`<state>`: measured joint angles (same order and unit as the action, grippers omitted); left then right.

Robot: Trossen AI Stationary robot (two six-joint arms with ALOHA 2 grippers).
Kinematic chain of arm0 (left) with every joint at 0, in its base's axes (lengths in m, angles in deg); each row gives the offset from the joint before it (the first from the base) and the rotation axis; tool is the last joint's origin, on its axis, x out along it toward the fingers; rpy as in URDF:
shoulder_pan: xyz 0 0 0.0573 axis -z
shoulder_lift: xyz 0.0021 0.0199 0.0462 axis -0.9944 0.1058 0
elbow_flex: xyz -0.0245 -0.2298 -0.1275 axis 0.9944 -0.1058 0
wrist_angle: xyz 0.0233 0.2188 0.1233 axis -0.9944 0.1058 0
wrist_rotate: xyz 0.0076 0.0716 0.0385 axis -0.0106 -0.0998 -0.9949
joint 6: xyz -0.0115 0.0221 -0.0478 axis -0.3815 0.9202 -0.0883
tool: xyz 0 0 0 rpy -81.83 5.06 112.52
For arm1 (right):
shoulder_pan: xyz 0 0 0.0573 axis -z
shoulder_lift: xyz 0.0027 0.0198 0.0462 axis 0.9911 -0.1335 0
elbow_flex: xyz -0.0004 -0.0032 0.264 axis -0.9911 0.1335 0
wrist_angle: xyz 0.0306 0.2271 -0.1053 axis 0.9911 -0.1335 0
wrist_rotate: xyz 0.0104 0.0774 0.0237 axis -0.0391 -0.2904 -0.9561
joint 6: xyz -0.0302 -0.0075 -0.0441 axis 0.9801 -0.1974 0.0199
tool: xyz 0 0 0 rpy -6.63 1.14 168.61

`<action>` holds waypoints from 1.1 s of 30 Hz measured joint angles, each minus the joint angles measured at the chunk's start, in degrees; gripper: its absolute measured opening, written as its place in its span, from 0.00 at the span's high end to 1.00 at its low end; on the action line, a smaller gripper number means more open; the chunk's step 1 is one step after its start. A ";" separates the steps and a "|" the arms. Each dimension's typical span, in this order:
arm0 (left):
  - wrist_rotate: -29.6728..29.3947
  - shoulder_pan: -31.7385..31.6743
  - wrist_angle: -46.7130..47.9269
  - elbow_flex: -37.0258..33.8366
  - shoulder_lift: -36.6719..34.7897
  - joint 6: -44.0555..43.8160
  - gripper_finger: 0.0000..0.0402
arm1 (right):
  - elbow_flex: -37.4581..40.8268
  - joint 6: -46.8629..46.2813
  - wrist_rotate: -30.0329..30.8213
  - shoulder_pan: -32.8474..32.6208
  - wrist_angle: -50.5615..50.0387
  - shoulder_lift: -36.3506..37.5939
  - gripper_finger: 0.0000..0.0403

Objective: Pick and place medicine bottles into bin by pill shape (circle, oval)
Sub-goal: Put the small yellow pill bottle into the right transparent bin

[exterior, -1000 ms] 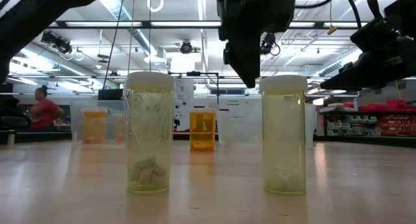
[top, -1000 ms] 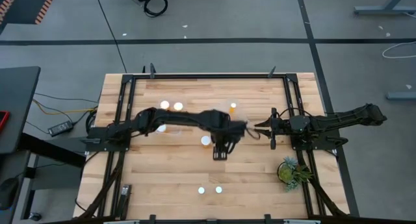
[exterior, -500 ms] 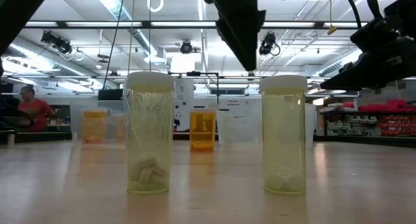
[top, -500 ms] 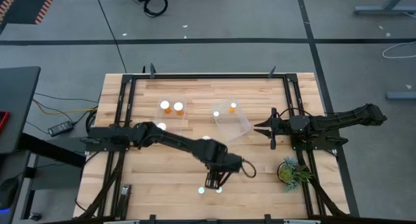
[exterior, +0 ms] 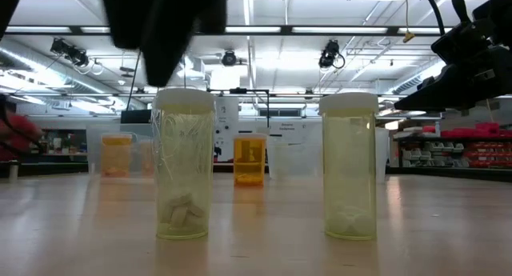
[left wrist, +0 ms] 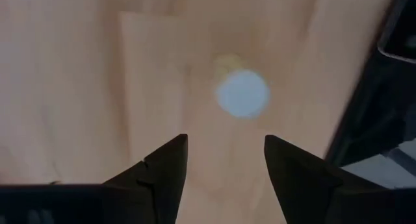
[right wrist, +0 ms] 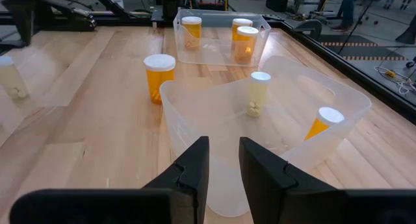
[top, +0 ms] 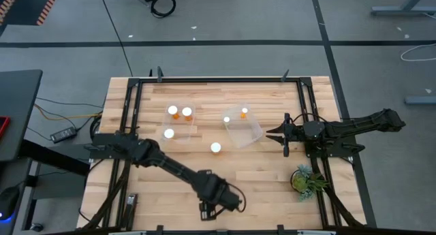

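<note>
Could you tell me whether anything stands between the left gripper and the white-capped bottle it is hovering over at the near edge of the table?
Nothing visible does. In the left wrist view, the left gripper is open, and the bottle's white cap shows past its fingers with only bare table around it.

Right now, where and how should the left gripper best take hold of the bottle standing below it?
Come straight down from above and close on the bottle's round sides near the top. It stands upright, and the left gripper's open fingers look wider than it.
</note>
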<state>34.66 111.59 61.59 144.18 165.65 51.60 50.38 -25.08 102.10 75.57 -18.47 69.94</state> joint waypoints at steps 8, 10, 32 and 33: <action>-4.53 2.12 0.01 0.02 0.16 -8.60 0.39 | 0.00 0.00 0.00 -0.02 0.00 0.00 0.77; -4.60 2.17 -0.78 0.05 0.76 -9.78 0.36 | 0.00 0.00 0.00 -0.01 0.00 0.00 0.77; -3.81 1.35 -6.23 0.04 3.61 -9.33 0.43 | 0.00 0.00 -0.01 -0.01 -0.02 -0.46 0.77; -3.82 1.32 -6.27 0.04 3.61 -9.33 0.45 | 0.00 0.00 0.00 0.00 -0.02 -0.46 0.77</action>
<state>30.84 112.91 55.32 144.22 169.27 42.26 50.38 -25.08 102.10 75.57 -18.49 69.48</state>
